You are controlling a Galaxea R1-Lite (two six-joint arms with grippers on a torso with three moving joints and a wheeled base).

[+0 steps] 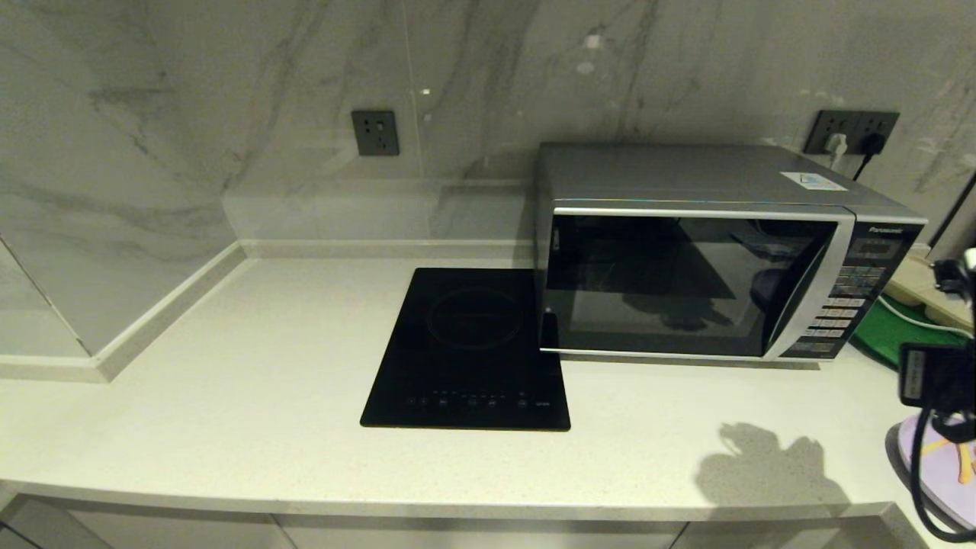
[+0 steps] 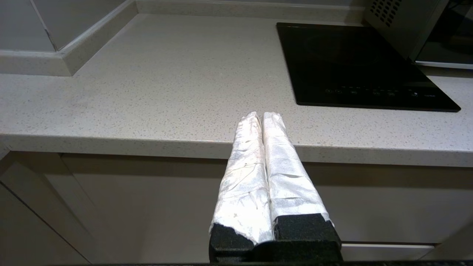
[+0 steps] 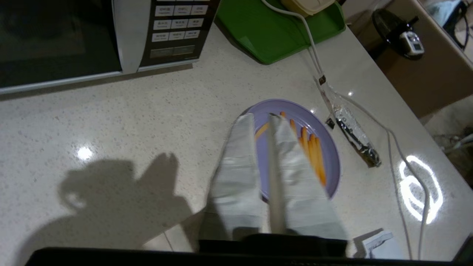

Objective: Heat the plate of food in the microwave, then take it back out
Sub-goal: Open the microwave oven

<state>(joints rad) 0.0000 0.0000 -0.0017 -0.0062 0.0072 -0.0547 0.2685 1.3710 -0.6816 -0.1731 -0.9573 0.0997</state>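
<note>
The silver microwave [image 1: 686, 282] stands at the back right of the counter, its dark glass door closed; its button panel [image 3: 177, 29] also shows in the right wrist view. The lilac plate [image 3: 295, 111] with orange fry sticks [image 3: 314, 151] lies on the counter near the front right corner, partly cut off in the head view [image 1: 942, 465]. My right gripper [image 3: 260, 118] hovers above the plate, open a little with nothing between its fingers. My left gripper [image 2: 262, 115] is shut and empty, low in front of the counter edge, out of the head view.
A flat black induction cooktop [image 1: 469, 351] lies left of the microwave. A green tray [image 3: 273, 29] with a beige item and a white cable sits right of the microwave. A foil packet [image 3: 351, 129] lies beside the plate. The counter's right edge is close by.
</note>
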